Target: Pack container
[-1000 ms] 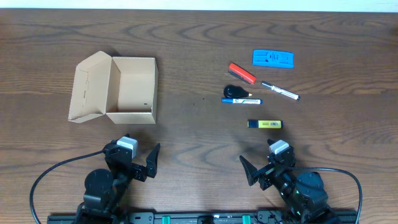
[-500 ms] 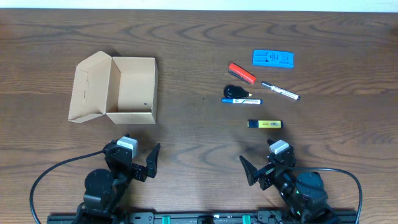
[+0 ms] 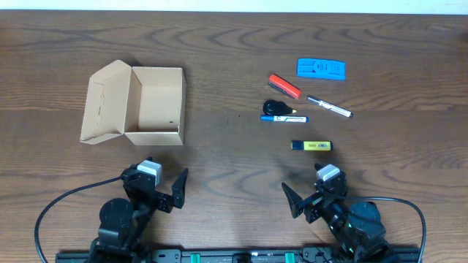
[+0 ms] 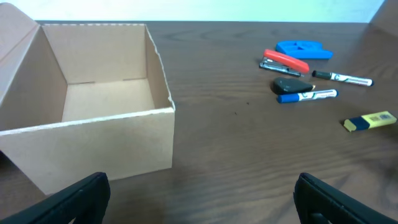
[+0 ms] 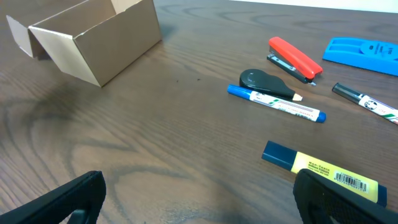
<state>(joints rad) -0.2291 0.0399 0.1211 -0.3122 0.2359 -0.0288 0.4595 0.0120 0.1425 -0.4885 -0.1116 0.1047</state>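
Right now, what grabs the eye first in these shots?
The open, empty container sits at left, its lid flap folded outward. At right lies a loose cluster: red stapler, blue flat piece, blue marker, white marker, black item and yellow highlighter. The left gripper and right gripper hang open, holding nothing.

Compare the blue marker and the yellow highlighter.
The blue marker is longer and slimmer; the yellow highlighter is shorter and chunkier. The marker's barrel is white with blue ends; the highlighter's is yellow with a dark cap. Both lie flat on the table, outside the container.
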